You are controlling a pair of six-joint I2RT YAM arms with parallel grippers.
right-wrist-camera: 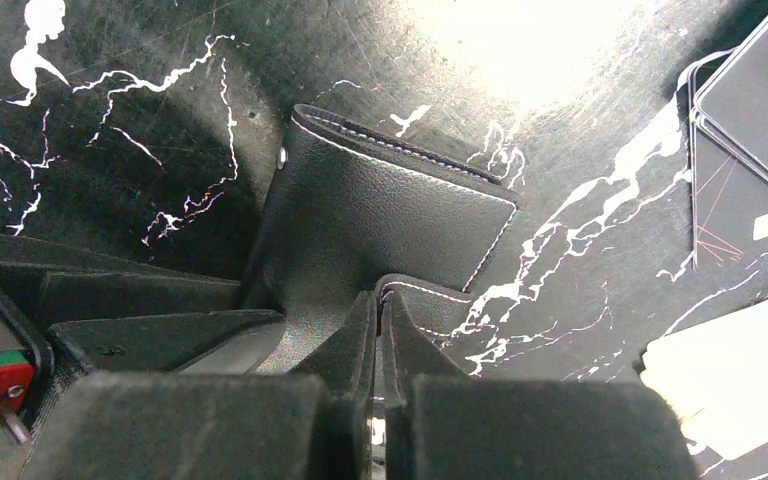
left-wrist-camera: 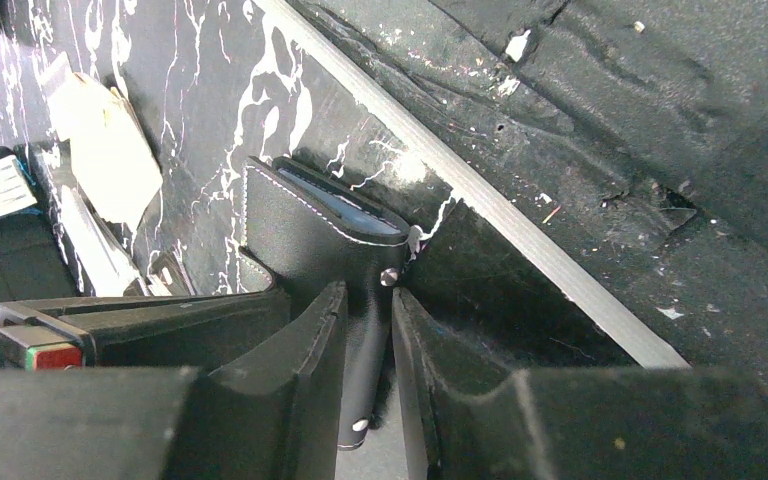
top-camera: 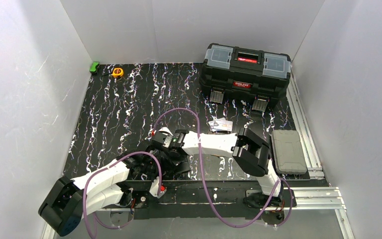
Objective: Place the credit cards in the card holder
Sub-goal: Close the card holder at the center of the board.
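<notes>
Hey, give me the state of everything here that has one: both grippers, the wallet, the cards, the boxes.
left gripper: fingers shut on the card holder.
right gripper: fingers shut on the card holder.
card holder: not spread open, held by both.
credit cards: loose on the table, outside the holder.
toolbox: lid shut.
grey case: shut.

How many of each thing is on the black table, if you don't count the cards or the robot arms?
black toolbox: 1
grey case: 1
yellow tape measure: 1
small green object: 1
card holder: 1
Total: 5
</notes>
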